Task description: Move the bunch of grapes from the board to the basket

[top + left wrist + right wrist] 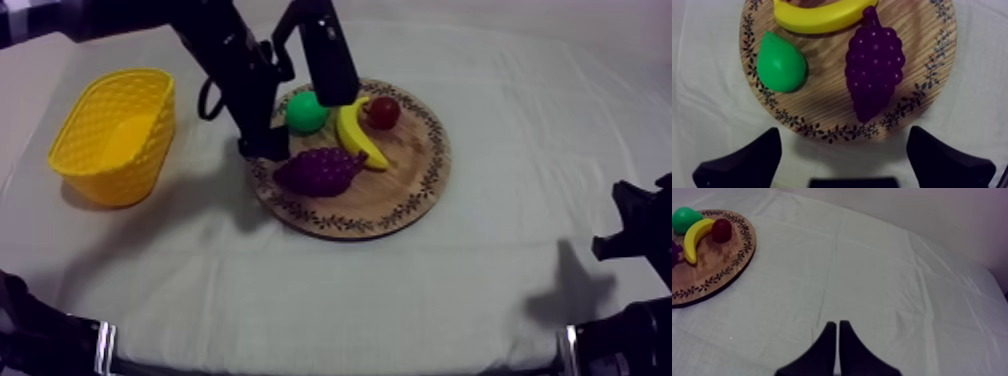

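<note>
The purple bunch of grapes (320, 170) lies on the round wooden board (420, 190), at its near-left part. My left gripper (262, 146) hangs at the board's left edge, close to the grapes. In the left wrist view its fingers (747, 162) stand wide apart, open over the cloth just short of the board's rim (822, 134), with the grapes (874, 67) ahead of them and untouched. The yellow basket (115, 135) stands at the far left with nothing visible in it. My right gripper (838, 324) is shut, a narrow wedge over bare cloth.
On the board also lie a green pear (306, 112), a banana (357, 135) and a small red fruit (382, 112). My right arm (640, 235) rests low at the right edge. Open cloth lies between basket and board.
</note>
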`<state>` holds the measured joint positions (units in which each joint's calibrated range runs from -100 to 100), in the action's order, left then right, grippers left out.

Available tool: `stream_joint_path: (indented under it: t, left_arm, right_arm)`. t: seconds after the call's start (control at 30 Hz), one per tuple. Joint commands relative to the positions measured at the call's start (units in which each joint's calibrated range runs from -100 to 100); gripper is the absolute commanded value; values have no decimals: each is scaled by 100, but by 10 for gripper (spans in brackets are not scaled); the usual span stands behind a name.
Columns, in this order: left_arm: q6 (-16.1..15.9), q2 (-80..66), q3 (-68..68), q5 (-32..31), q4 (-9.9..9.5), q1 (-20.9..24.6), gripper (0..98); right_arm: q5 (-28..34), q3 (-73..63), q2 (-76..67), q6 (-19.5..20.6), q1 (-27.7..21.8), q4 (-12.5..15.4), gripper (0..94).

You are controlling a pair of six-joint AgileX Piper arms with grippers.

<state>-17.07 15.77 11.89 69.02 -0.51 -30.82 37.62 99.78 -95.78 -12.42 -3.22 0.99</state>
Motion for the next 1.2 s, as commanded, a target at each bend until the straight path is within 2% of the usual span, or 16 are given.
stream_joint_path:
  t: [0.0, 0.53, 0.83, 1.17]
  left_arm:
    - [8, 206, -75, -15, 12, -31, 957]
    - [108, 1364, -582, -308, 224, -374, 942]
    - [123, 1956, -879, -387, 275, -343, 912]
    - [172, 2320, -1205, -174, 300, -312, 888]
  right_arm:
    - [-4, -1, 2, -1, 1, 1, 3]
    - [-4, -1, 2, -1, 1, 1, 3]
    - [-4, -1, 2, -1, 1, 1, 3]
    - [-4, -1, 2, -1, 1, 1, 3]
